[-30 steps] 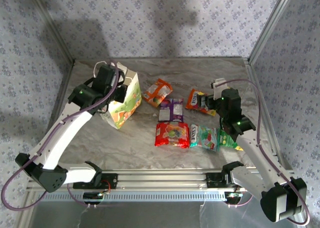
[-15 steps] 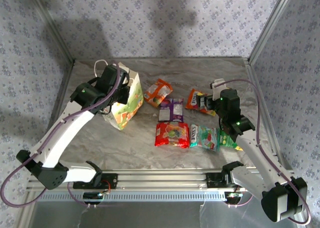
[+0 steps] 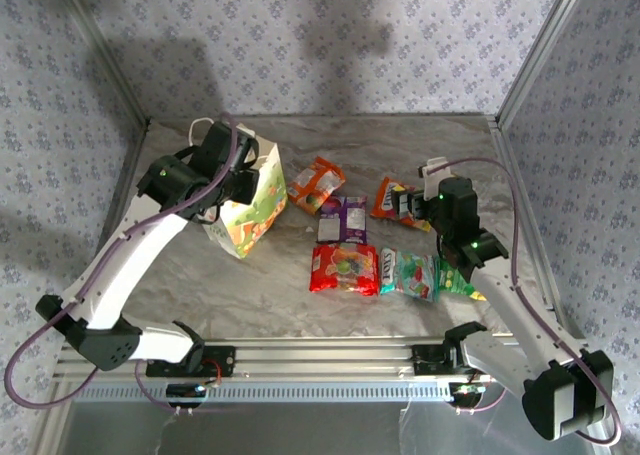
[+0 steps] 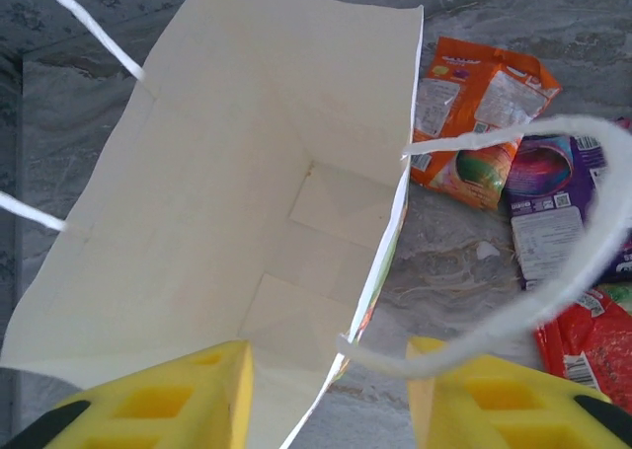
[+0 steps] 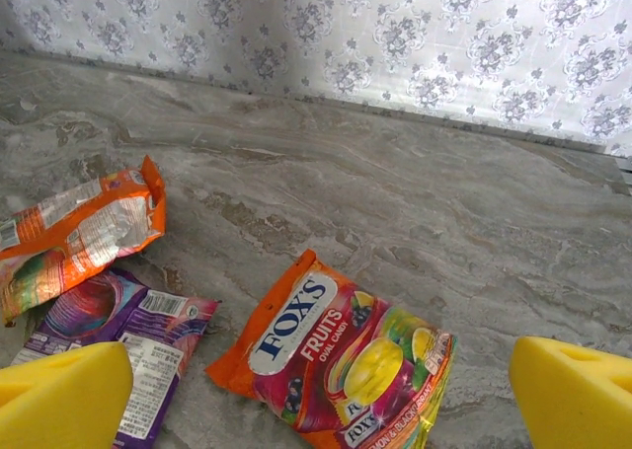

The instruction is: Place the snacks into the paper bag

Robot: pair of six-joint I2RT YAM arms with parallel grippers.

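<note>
The white paper bag [image 3: 250, 213] stands at the left with its mouth open and nothing inside [image 4: 247, 173]. My left gripper [image 3: 238, 180] hovers over its right rim, open, with the bag's wall and cord handle [image 4: 583, 261] between the fingers [image 4: 331, 370], untouched. Several snacks lie on the table: orange [image 3: 315, 183], purple [image 3: 342, 218], red [image 3: 343, 268], orange-yellow [image 3: 392, 200], teal-green [image 3: 408, 273] and bright green [image 3: 455, 280]. My right gripper [image 3: 415, 207] is open well above the orange-yellow packet [image 5: 346, 350], its fingers either side of it [image 5: 321, 390].
Patterned walls close in the marble table [image 3: 400, 140] at the back and both sides. A metal rail [image 3: 320, 355] runs along the near edge. The orange [image 5: 79, 232] and purple [image 5: 118, 340] packets lie left of my right gripper.
My left gripper has opened and let go of the bag's rim, and the left arm has shifted slightly. The right arm has hardly moved.
</note>
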